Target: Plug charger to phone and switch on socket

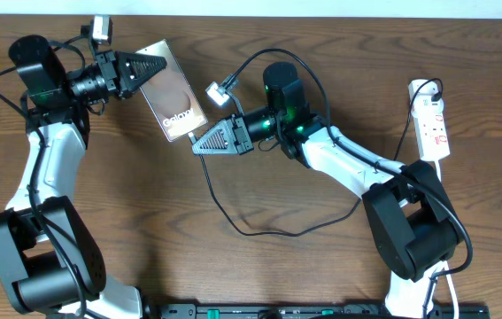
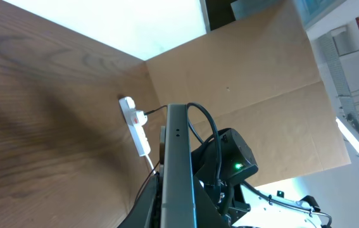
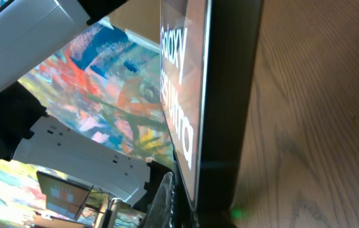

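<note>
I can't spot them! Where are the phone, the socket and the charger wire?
phone [image 1: 172, 89]: overhead view, on its brownish patch.
socket [image 1: 434, 128]: overhead view, middle of the white strip.
charger [image 1: 277, 234]: overhead view, bottom of the cable's loop.

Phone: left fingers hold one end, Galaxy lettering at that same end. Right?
No. The left fingers do hold one end of the phone, but the Galaxy lettering is at the opposite end, by the right fingers. The overhead view shows it.

A dark brown wooden table [image 1: 144, 177] with visible grain fills the overhead view. In the left wrist view, a plain brown cardboard panel [image 2: 255, 82] rises beside it. The right wrist view shows a colourful painted surface [image 3: 103, 95].
</note>
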Controlling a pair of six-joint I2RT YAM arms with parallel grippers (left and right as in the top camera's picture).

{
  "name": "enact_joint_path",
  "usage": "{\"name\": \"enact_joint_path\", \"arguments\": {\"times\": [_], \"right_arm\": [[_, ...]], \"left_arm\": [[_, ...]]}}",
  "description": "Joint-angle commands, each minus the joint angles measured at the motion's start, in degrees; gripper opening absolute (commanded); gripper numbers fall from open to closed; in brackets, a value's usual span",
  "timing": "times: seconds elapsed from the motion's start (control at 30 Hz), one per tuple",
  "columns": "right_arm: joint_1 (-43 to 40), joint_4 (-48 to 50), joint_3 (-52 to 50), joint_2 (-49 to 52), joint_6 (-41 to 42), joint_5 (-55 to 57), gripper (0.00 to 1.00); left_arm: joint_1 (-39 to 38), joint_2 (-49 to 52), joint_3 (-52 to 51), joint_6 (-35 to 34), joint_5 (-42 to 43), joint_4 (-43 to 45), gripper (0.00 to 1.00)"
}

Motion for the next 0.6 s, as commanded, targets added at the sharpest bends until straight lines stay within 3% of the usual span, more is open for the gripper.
{"name": "enact_joint_path", "arguments": {"times": [0.0,0.57], "right_arm": [[0.0,0.4,0.6,-0.6,0.5,2.1,0.01],[0.1,0.4,0.6,-0.6,0.9,2.1,0.01]], "left_arm": [[-0.3,-0.1,0.5,0.8,2.3,0.3,0.07],[-0.5,-0.1,0.5,1.0,2.3,0.3,0.08]]}}
